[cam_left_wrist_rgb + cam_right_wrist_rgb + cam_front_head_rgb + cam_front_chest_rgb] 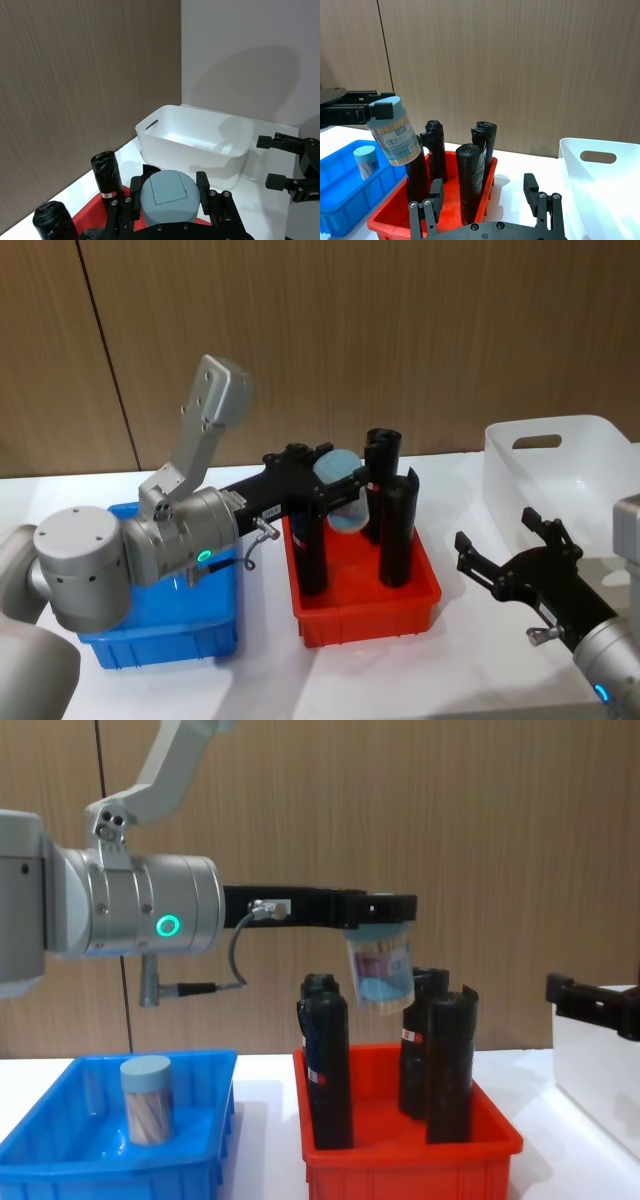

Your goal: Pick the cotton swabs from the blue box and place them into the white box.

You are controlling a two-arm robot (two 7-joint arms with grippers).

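My left gripper point(340, 478) is shut on a cotton swab jar point(340, 498) with a grey-blue lid and holds it tilted in the air above the red bin, between the black cylinders. The held jar point(381, 967) hangs clear of their tops; its lid point(169, 196) sits between the fingers. A second swab jar point(146, 1101) stands upright in the blue box point(100, 1162) at the left. The white box point(565, 465) stands at the far right. Just in front of it my right gripper point(497, 528) hovers open with nothing in it.
A red bin point(372, 612) with four tall black cylinders point(396, 532) sits between the blue box point(150, 650) and the white box point(600, 185). A wood-panel wall runs behind the white table.
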